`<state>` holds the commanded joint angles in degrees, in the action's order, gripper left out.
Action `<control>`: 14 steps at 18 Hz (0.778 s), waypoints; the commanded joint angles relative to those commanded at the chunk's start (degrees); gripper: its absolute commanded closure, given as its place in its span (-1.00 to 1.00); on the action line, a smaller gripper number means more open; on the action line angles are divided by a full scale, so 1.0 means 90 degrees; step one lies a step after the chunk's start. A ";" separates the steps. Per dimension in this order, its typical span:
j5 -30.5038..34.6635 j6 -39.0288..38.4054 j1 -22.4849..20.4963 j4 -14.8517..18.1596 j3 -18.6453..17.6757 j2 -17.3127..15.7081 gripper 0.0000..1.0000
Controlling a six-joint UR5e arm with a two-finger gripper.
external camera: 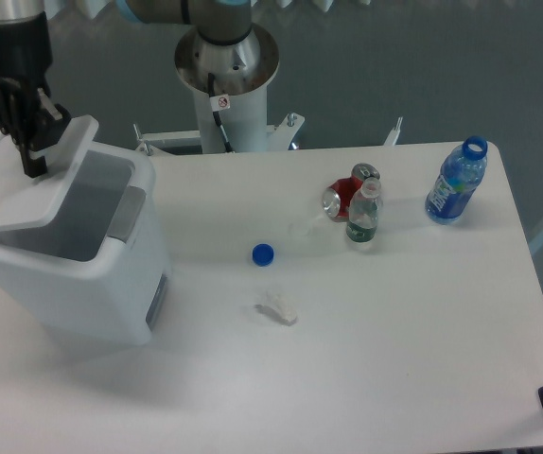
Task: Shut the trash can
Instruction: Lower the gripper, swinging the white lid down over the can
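Half-lowered lid (35,184) on trash can (82,265) | claw (33,156) touching lid, spread unclear | arm cropped above

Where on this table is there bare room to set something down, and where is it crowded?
Bare: the table's whole front strip, below the crumpled wrapper, and the stretch between the green-label bottle and the blue bottle. Crowded: around the red can beside that green-label bottle, the blue cap, and the left, filled by the trash can.

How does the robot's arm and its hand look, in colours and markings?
The hand is black with dark fingers under a black wrist block. The arm has light-blue and grey joint parts. Its white base column carries a small round red-and-white sticker and a black cable.
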<state>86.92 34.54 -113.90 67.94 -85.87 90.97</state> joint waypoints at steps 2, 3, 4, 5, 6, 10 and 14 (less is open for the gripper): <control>-0.0068 0.0000 -0.0108 0.0000 -0.0010 0.0019 1.00; -0.0107 0.0010 -0.0166 0.0000 -0.0020 0.0020 1.00; -0.0117 0.0010 -0.0196 -0.0010 -0.0039 0.0029 1.00; -0.0127 0.0039 -0.0206 -0.0010 -0.0049 0.0039 1.00; -0.0127 0.0107 -0.0225 -0.0010 -0.0097 0.0039 1.00; -0.0137 0.0254 -0.0303 -0.0010 -0.0303 0.0029 1.00; -0.0137 0.0254 -0.0323 -0.0010 -0.0332 0.0068 1.00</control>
<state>85.69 36.83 -116.81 67.85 -88.86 91.58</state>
